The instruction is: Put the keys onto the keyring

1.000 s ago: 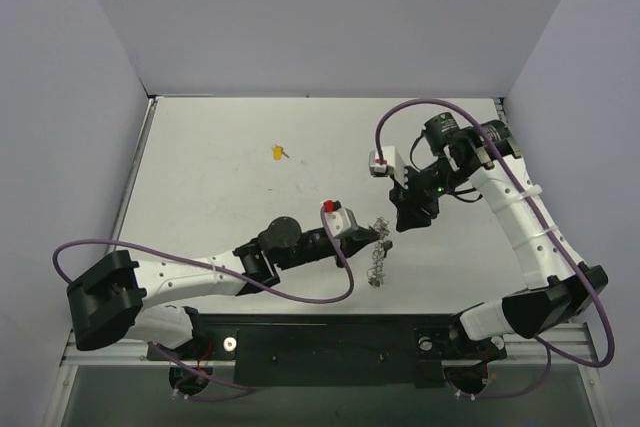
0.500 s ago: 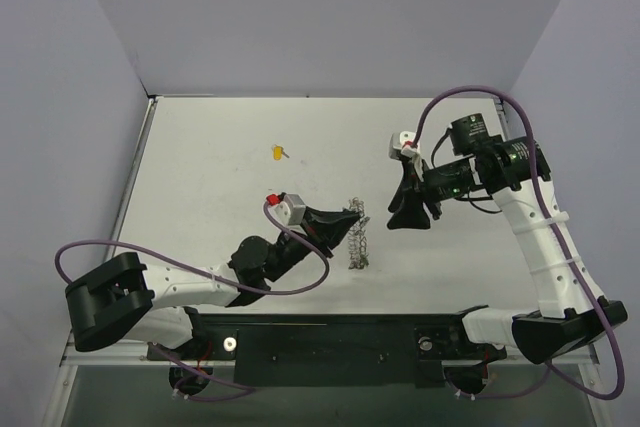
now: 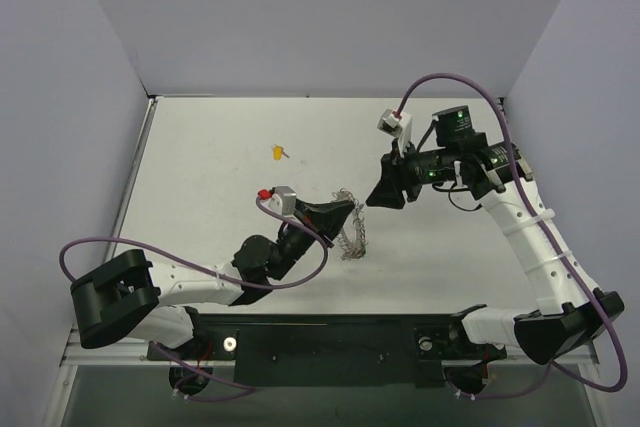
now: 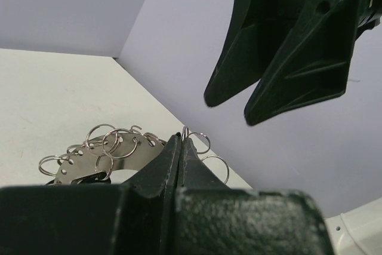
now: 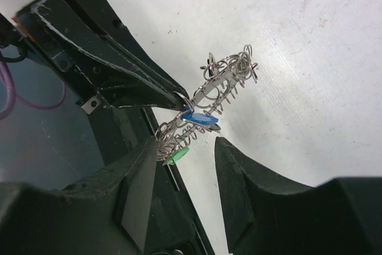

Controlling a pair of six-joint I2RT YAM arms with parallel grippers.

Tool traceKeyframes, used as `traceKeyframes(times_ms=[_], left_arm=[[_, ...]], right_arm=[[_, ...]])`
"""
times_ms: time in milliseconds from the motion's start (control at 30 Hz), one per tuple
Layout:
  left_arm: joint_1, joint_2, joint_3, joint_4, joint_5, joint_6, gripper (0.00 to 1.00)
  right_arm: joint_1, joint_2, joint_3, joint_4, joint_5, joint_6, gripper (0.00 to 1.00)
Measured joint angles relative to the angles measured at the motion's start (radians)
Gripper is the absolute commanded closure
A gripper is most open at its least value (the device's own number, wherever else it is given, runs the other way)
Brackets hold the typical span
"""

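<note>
while the left gripper (image 3: 350,212) pinches the keyring (image 5: 222,82) tight, blue key (image 5: 200,119) and green key (image 5: 176,156) dangle from it. right gripper (image 3: 378,197) hovers just beside the keyring, jaws part open.

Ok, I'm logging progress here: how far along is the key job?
Looks done: the blue key and green key appear to hang on the keyring. In hand: the left gripper pinches the keyring, jaws shut; the right gripper is open beside it. Left: the yellow key lies loose on the table.

Three keys (image 5: 200,118), one keyring (image 5: 216,85), two arms (image 3: 520,217)
</note>
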Motion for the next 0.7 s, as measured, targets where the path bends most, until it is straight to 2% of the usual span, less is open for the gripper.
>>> traceKeyframes(times_ms=[300, 500, 700], left_arm=[[-0.007, 0.000, 0.043, -0.002, 0.005, 0.031, 1.00], [-0.008, 0.000, 0.052, -0.019, 0.006, 0.053, 1.00], [-0.008, 0.000, 0.054, -0.028, 0.007, 0.062, 1.00]], right_arm=[[0.082, 0.000, -0.036, 0.022, 0.106, 0.030, 0.68], [0.087, 0.000, -0.036, 0.024, 0.127, 0.038, 0.68], [0.087, 0.000, -0.035, 0.024, 0.144, 0.049, 0.73]])
